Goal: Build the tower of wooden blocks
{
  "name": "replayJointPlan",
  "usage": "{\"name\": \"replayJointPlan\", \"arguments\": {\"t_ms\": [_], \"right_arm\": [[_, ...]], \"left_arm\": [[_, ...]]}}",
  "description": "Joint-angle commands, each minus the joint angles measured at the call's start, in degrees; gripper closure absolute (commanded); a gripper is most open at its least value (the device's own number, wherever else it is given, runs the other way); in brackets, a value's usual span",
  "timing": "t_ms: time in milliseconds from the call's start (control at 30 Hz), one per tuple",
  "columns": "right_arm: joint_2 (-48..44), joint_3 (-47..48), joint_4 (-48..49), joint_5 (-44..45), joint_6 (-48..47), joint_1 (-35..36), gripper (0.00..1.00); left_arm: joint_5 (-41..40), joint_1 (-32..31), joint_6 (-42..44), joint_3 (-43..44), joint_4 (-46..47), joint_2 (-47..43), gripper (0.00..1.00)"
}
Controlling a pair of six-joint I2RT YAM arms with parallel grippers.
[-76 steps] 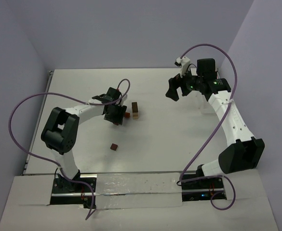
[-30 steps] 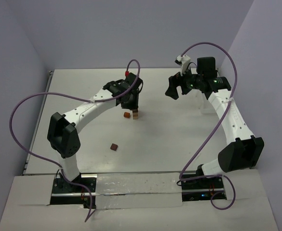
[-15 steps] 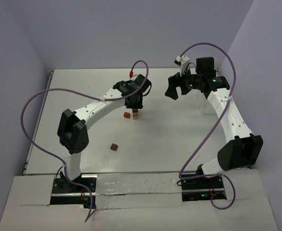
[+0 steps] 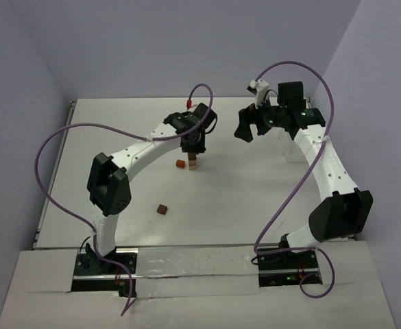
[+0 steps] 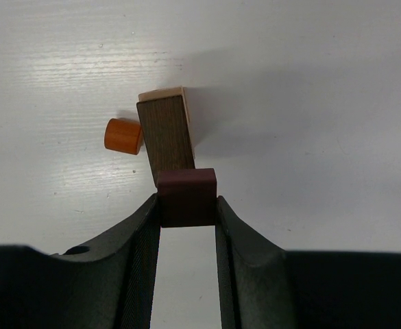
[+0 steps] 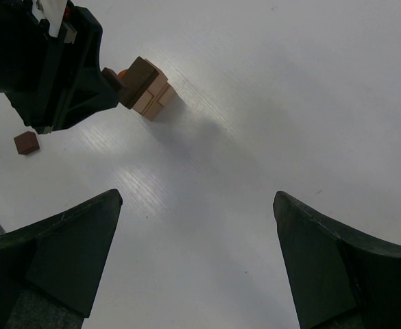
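My left gripper (image 4: 194, 146) is shut on a dark reddish-brown cube (image 5: 186, 197), held at the top of the tower (image 4: 194, 162). The tower is a short stack of tan cubes with a dark brown block on top (image 5: 167, 136). From the right wrist view the held cube (image 6: 110, 75) sits right beside the tower's dark top block (image 6: 140, 74); I cannot tell whether they touch. One loose dark cube (image 4: 162, 209) lies on the table nearer the arm bases. My right gripper (image 4: 245, 127) is wide open and empty, raised to the right of the tower.
A small orange cylinder (image 5: 123, 136) lies just left of the tower's base, also seen from above (image 4: 180, 163). A clear plastic box (image 4: 290, 147) stands under the right arm's forearm. The white table (image 4: 227, 199) ends at walls on the left, back and right.
My left arm lifted from the table beside the orange piece and swung right and back, carrying the dark cube over the tower. The right arm has stayed still.
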Motion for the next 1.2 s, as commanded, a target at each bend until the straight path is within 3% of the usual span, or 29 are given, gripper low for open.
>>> {"name": "replayJointPlan", "arguments": {"t_ms": [0, 367, 500, 733, 1167], "right_arm": [[0.08, 2.71, 0.50, -0.51, 0.42, -0.38, 0.00], [1.13, 3.77, -0.12, -1.23, 0.59, -0.39, 0.00], [1.06, 3.85, -0.21, -1.31, 0.75, -0.40, 0.00], [0.97, 3.67, -0.21, -1.31, 0.68, -0.40, 0.00], [2.34, 4.70, -0.89, -1.49, 0.75, -0.38, 0.00]], "left_arm": [[2.97, 1.67, 0.85, 3.61, -0.13, 1.32, 1.00], [3.15, 3.33, -0.13, 2.34, 5.29, -2.60, 1.00], [2.50, 3.73, -2.03, 4.46, 3.11, -2.06, 1.00], [3.39, 4.41, -3.89, -2.97, 5.42, -4.34, 1.00], [5.83, 4.73, -3.87, -3.43, 6.14, -3.17, 0.99]]}}
